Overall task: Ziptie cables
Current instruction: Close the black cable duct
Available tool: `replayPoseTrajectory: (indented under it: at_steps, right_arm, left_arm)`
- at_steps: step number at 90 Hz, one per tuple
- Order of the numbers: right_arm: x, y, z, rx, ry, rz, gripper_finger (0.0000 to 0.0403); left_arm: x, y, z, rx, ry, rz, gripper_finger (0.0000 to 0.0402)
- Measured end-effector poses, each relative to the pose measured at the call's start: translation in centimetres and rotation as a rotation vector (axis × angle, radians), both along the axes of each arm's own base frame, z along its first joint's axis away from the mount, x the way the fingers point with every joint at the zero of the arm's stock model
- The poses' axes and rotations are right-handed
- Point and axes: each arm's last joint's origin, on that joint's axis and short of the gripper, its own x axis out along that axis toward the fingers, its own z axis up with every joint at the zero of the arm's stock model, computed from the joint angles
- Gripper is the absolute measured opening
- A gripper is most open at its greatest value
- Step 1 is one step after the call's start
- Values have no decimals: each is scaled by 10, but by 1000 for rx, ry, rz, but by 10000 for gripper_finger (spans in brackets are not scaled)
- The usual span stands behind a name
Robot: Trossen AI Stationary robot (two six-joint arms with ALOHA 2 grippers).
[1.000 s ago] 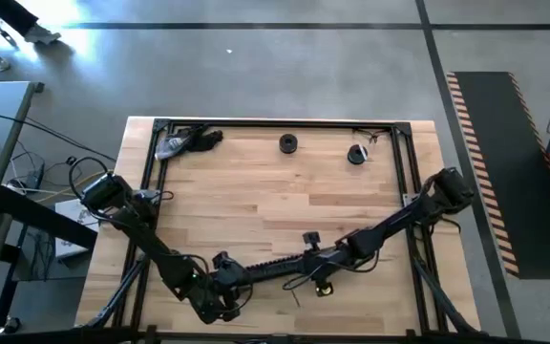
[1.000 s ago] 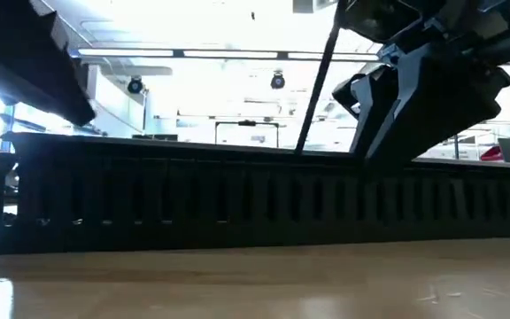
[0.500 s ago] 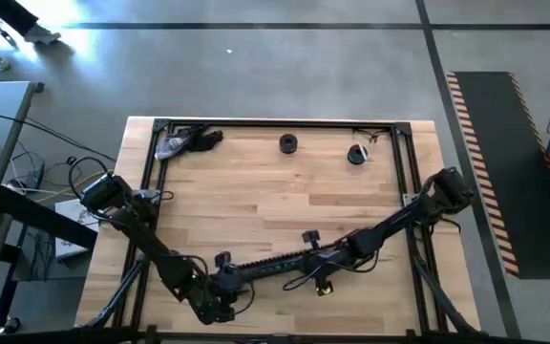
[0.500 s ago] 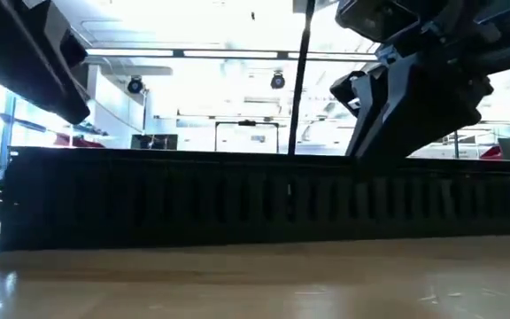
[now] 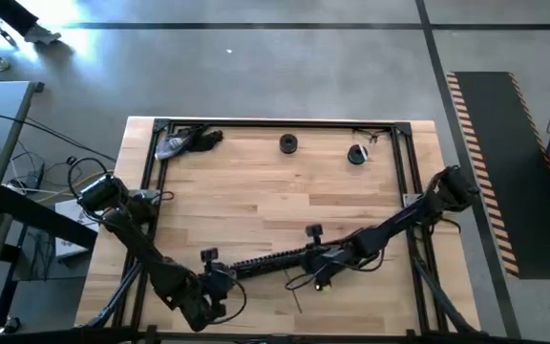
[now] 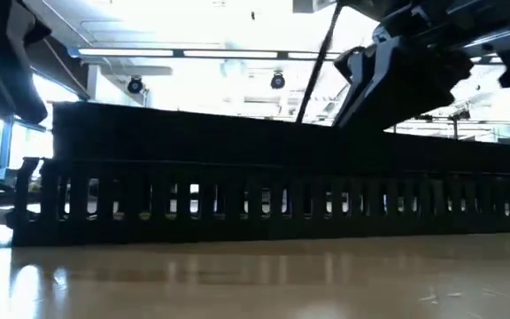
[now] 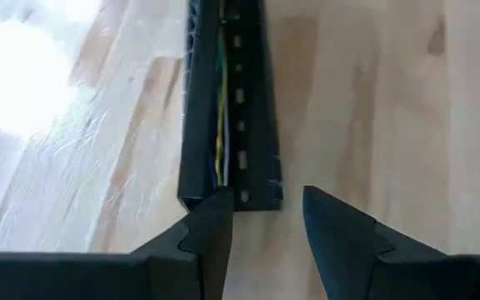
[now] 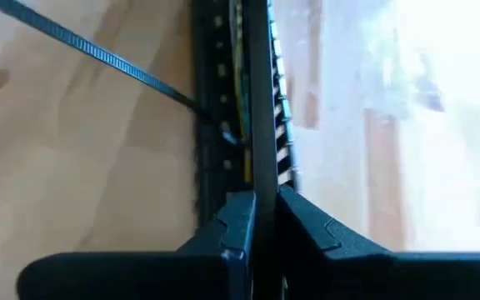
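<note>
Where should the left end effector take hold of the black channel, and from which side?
Grip the channel at its near end wall, coming in along its length from that end. In the left wrist view the left end effector is open and in line with that end, not touching it. The cables lie inside. The right end effector is shut on the channel's cover strip further along.

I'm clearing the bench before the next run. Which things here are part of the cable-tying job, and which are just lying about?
In the job:
- cables lying in the black channel
- zip tie sticking out of the channel
- right pincer, shut on the channel's cover strip
- left pincer, open at the channel's end

Lying about:
- two small dark round parts
- grey and black tool at the far left corner
</note>
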Motion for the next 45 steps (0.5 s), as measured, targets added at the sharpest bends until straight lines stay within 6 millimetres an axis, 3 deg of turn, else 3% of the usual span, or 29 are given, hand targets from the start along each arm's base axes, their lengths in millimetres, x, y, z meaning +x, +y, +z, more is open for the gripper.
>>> replayPoseTrajectory:
  at_steps: [33, 45]
  right_arm:
    - [-9, 15, 13, -325, -104, -76, 1]
    - [-3, 6, 18, -429, -92, -77, 0]
  left_arm:
    - [-26, -6, 41, 54, -337, 71, 131]
    - [-27, -5, 47, 103, -418, 99, 131]
